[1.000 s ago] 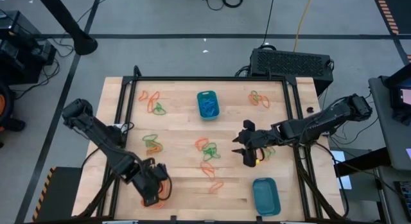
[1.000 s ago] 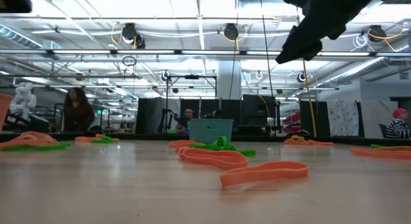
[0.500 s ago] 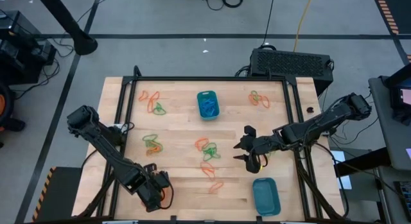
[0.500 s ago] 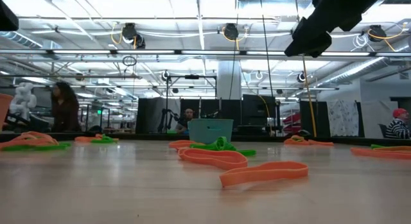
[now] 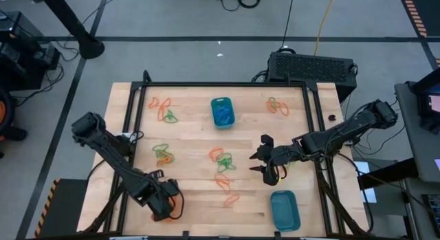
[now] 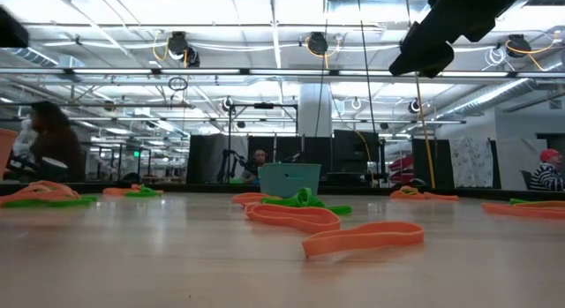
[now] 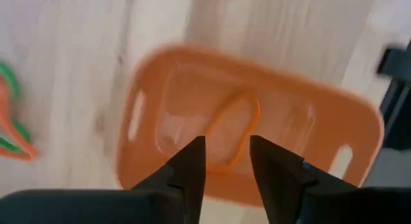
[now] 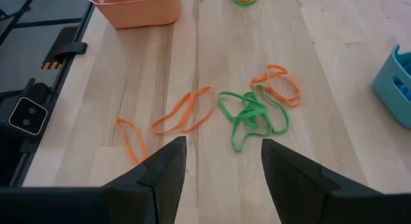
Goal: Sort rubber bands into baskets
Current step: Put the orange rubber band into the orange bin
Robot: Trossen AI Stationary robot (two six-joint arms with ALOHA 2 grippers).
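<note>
My left gripper (image 7: 226, 144) points down over the orange basket (image 7: 302, 131) at the table's near left, its fingers apart. An orange rubber band (image 7: 232, 129) lies on the basket's floor just beyond the fingertips. In the high view the left gripper (image 5: 165, 203) hides most of this basket (image 5: 181, 207). My right gripper (image 5: 260, 155) hangs open above the table right of centre, holding nothing; ahead of it lie green (image 8: 252, 118) and orange rubber bands (image 8: 183, 112). One teal basket (image 5: 221, 111) holding blue bands stands far centre, another (image 5: 284, 209) near right.
Several clusters of orange and green rubber bands lie on the wooden table: far left (image 5: 163, 111), middle left (image 5: 163, 154), centre (image 5: 221, 159), near centre (image 5: 227, 188) and far right (image 5: 277, 106). A dark frame rail (image 5: 128, 123) runs along the table's sides. People show in the room behind.
My left gripper has sunk a little toward the orange basket at the near left, still pointing down.
</note>
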